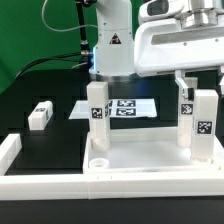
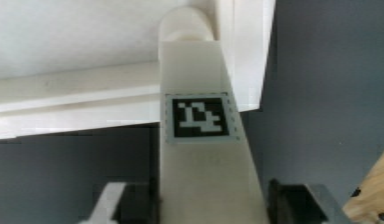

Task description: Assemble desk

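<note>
The white tray-like tabletop [image 1: 135,163] lies at the front of the table with three square white legs standing in it. One leg [image 1: 98,112] stands at its far corner on the exterior view's left, and another [image 1: 185,118] at the right. My gripper [image 1: 200,86] comes down from above and is shut on the upper part of the third leg [image 1: 205,128], upright at the right corner. In the wrist view this tagged leg [image 2: 199,120] runs from between my gripper [image 2: 210,212] to the tabletop [image 2: 100,85]. A fourth leg [image 1: 40,115] lies loose at the left.
The marker board [image 1: 128,107] lies flat behind the tabletop, in front of the arm's base [image 1: 110,55]. Long white border bars [image 1: 45,187] run along the front and up the left side. The table surface is black.
</note>
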Tool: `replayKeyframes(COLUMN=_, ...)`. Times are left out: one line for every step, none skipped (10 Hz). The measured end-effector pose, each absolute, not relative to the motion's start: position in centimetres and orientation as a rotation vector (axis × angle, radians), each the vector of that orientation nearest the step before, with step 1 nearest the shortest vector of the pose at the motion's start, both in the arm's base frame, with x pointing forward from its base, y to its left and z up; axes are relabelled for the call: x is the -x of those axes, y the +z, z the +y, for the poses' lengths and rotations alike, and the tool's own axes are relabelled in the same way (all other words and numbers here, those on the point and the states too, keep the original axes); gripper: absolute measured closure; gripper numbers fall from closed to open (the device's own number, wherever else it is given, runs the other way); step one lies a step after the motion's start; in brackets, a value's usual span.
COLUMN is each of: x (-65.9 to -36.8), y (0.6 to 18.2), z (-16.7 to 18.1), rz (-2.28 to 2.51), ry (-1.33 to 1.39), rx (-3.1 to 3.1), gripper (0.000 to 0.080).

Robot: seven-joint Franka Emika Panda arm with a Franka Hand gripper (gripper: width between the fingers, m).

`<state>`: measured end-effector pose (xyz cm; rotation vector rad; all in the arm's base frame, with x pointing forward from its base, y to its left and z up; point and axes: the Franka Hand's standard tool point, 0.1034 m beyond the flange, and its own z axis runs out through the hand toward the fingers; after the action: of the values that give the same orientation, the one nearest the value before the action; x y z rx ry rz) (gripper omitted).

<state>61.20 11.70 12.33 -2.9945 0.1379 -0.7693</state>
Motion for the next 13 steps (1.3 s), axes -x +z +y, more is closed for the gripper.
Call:
replayKeyframes(x=-61.2, y=12.3, z=11.7, rz=0.137, ry=-0.769, rx=2.995, gripper=0.0425)
replayKeyframes(x=-61.2, y=12.3, z=11.7, rz=0.137, ry=-0.768, rx=2.995, gripper=0.0425)
replayKeyframes(x=-61.2, y=12.3, z=11.7, rz=0.137, ry=-0.768, rx=2.995, gripper=0.0284)
replayKeyframes(x=-61.2, y=12.3, z=11.7, rz=0.136, ry=-0.768, rx=2.996, gripper=0.0192)
replayKeyframes(x=-61.2, y=12.2, z=11.7, rz=0.136, ry=-0.768, rx=2.996, gripper=0.0192)
replayKeyframes(x=-61.2, y=12.2, z=11.7, rz=0.136, ry=-0.768, rx=2.996, gripper=0.0158)
replayKeyframes(x=-61.2, y=12.2, z=11.7, rz=0.136, ry=-0.768, rx=2.996, gripper=0.0152)
replayKeyframes(x=-61.2, y=12.2, z=11.7, rz=0.136, ry=-0.767, rx=2.996, gripper=0.0152)
replayKeyframes(x=-61.2, y=12.2, z=11.7, rz=0.136, ry=-0.767, rx=2.996, gripper=0.0150)
replayKeyframes(x=-61.2, y=12.2, z=11.7, rz=0.136, ry=-0.767, rx=2.996, gripper=0.0150)
replayKeyframes(x=-61.1, y=12.3, z=11.6, rz=0.128, ry=-0.755, rx=3.003, gripper=0.0150)
replayKeyframes(x=-61.3, y=12.9, z=11.3, rz=0.119, ry=-0.735, rx=3.013, gripper=0.0150)
replayKeyframes(x=-61.9, y=13.4, z=10.7, rz=0.114, ry=-0.718, rx=3.023, gripper=0.0150)
